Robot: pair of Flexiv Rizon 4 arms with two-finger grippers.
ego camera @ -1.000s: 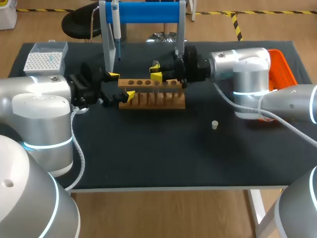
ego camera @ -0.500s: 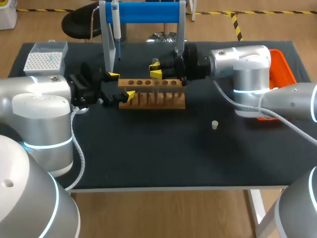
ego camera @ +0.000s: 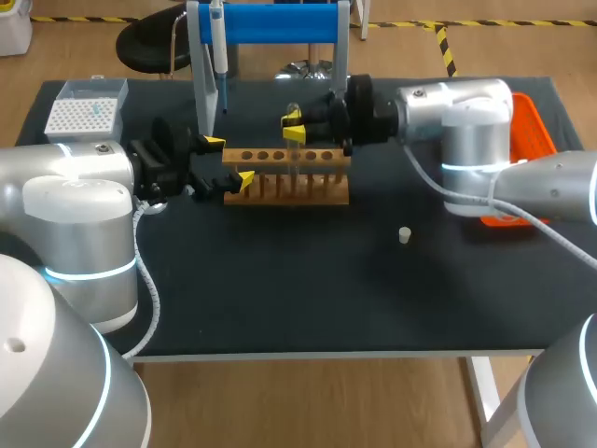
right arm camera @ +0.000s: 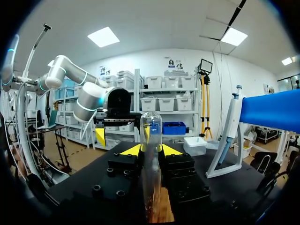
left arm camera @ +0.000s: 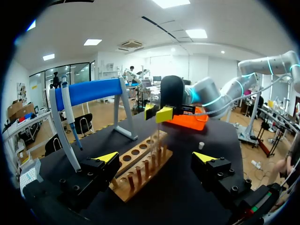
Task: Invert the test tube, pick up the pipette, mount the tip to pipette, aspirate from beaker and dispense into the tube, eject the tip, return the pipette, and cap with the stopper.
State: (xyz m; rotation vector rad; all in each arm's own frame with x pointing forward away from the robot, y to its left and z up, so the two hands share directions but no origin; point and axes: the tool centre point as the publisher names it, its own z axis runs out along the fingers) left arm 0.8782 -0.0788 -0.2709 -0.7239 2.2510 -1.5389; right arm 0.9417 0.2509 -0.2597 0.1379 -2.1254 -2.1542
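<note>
Right gripper [ego camera: 293, 126] clamped on the upright test tube [right arm camera: 151, 136], over the wooden rack [ego camera: 308, 182] near the table's [ego camera: 280, 280] rear edge. Left gripper [ego camera: 229, 161], fingers spread, at the rack's left end.

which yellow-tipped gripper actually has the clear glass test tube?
The right gripper, shut on the clear glass test tube above the wooden rack. The left gripper stands open and empty at the rack's end.

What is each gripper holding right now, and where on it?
Right gripper clamps the test tube just below its rounded upper end. Left gripper is open, holding nothing.
</note>
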